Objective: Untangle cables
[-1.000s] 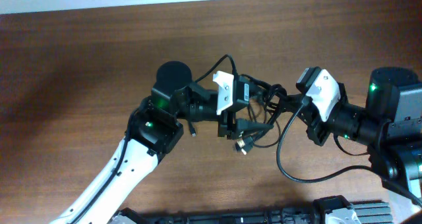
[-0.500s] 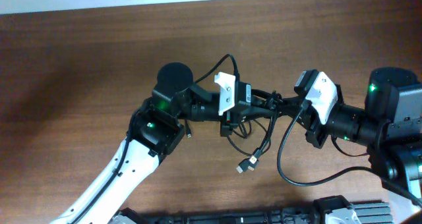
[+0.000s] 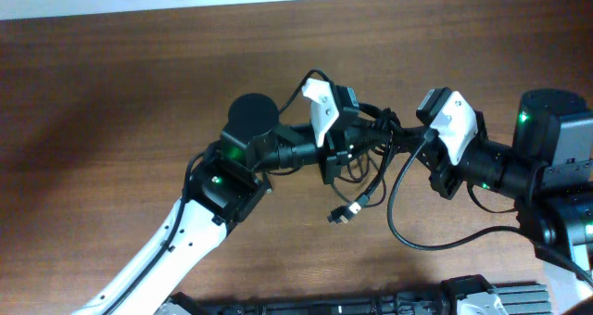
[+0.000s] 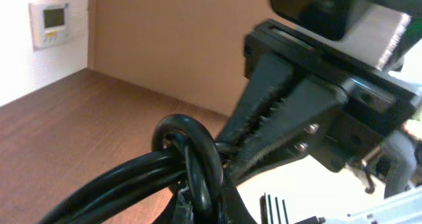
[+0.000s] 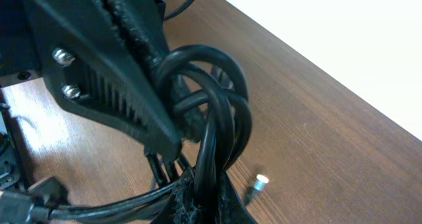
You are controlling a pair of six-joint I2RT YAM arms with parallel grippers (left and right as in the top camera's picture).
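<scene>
My left gripper (image 3: pixel 357 137) and right gripper (image 3: pixel 410 151) are both clenched on the cables (image 3: pixel 380 134), knot held above the table (image 3: pixel 139 74), fingertips nearly meeting. Plan: part arms slowly, level; stop if the loop cinches rather than slips.

office-like indoor room: small wall thermostat (image 4: pixel 53 23) (white, with a display), wood-grain table (image 3: pixel 111 83), plain white wall (image 4: pixel 20 72)
</scene>
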